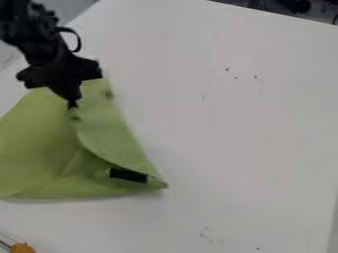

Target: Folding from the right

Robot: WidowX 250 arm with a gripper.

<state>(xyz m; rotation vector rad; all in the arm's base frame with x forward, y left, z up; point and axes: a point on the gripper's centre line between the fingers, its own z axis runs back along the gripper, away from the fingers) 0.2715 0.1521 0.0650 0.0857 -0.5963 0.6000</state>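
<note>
1. Green cloth [39, 143], the task's item, on L side of white table [237, 128]; runs out of view at L edge. Far part under the pincer, pointed corner toward near R.
2. Cloth is part folded: layer on R side overlaps, w/ curved edge running from just below the pincer tip down to near-R corner. Creases fan out in the near-mid part.
3. Black strip [129, 175] on the cloth, just L of that pointed corner; lies at slight tilt, R end a bit nearer.
4. Pincer [72, 103] at far part of cloth, pointing down. Looks closed, narrowing to one thin tip that meets the cloth at top of the curved edge. Can't tell if any fabric is pinched.
5. Black arm [29, 32] comes in from far L; black cable loop [78, 42] sticks out on its R side.
6. Orange thing [23, 248], jagged edge, at near-L, partly cut off; well apart from cloth.
7. Small dark marks on table: some far, R of ctr, others near, also R of ctr. Dark clutter [290, 6] past table's far edge, at R.
</note>
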